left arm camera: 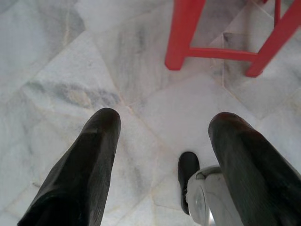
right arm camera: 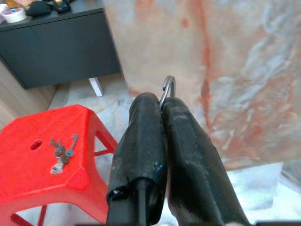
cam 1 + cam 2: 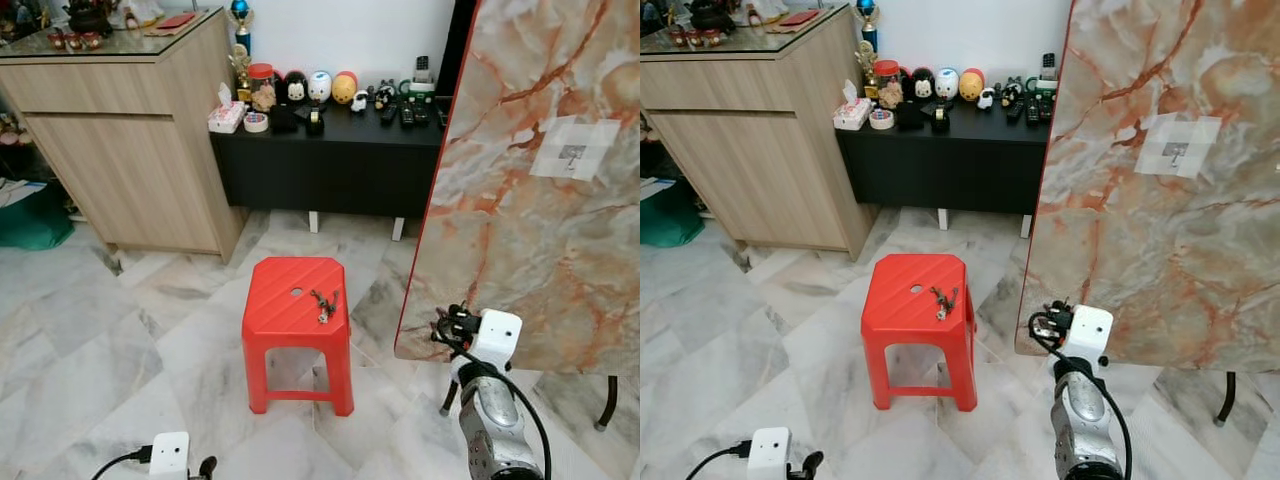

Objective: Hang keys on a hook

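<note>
Clamping a metal hook (image 2: 168, 89), right gripper (image 2: 162, 106) beside marble panel (image 3: 530, 180); left gripper (image 1: 164, 136) spread, empty. Keys (image 3: 324, 303) near stool (image 3: 275, 310) right edge: best approached from above.

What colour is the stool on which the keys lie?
The stool is red, clearest in the left eye view.

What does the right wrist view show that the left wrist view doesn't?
Right wrist view: the right tool shut on a metal hook, keys lying on top of the red stool, and the marble panel. Left wrist view: the left tool open above the marble floor. Shared: the stool, here just its legs.
</note>
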Robot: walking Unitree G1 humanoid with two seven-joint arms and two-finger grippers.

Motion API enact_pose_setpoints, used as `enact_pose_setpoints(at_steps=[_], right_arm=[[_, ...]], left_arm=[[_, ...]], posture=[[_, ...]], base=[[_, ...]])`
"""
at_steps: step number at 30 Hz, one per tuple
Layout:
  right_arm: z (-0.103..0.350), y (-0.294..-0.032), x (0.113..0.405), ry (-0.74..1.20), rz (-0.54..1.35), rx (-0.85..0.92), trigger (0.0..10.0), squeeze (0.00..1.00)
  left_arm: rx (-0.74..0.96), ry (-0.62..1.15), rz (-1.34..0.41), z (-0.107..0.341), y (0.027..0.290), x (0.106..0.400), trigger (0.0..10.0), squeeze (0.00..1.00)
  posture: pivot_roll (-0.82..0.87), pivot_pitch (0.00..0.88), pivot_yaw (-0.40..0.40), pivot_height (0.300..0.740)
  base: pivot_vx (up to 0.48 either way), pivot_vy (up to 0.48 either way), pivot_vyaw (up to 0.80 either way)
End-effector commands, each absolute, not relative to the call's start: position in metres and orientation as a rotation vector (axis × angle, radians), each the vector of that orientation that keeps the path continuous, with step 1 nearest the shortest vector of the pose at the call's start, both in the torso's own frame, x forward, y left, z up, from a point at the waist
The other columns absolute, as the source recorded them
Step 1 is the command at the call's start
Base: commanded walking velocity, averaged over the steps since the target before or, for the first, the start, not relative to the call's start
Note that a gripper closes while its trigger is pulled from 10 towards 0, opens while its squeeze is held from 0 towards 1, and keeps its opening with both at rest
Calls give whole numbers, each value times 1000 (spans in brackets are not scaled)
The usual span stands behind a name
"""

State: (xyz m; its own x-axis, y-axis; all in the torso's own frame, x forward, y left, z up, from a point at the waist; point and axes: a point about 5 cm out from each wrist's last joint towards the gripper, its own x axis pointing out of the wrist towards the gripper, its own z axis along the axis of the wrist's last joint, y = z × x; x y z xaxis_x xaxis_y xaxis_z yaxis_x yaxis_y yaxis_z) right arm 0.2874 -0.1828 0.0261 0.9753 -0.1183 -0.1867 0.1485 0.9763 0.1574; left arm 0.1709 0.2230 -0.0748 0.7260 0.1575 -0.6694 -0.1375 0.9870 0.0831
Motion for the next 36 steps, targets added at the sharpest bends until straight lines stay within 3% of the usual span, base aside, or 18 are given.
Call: enact_pose_setpoints(at_steps=[1,15,28,36], right_arm=[[28,-184,290,174,-137,178,10000,0],[28,-183,292,175,-126,180,10000,0],[32,-185,294,152,-145,195,10000,0],[32,-178,296,161,-125,191,10000,0]], left_arm=[[27,755,173,-76,224,169,10000,0],[16,771,204,-78,230,163,10000,0],[9,771,199,-78,226,164,10000,0],[7,772,205,-78,226,163,10000,0]], posture=[[26,0,-13,725],[33,0,-23,725],[31,0,-28,725],[35,0,-31,725]], base=[[0,0,-800],[0,0,-771],[117,0,0],[272,0,-771]])
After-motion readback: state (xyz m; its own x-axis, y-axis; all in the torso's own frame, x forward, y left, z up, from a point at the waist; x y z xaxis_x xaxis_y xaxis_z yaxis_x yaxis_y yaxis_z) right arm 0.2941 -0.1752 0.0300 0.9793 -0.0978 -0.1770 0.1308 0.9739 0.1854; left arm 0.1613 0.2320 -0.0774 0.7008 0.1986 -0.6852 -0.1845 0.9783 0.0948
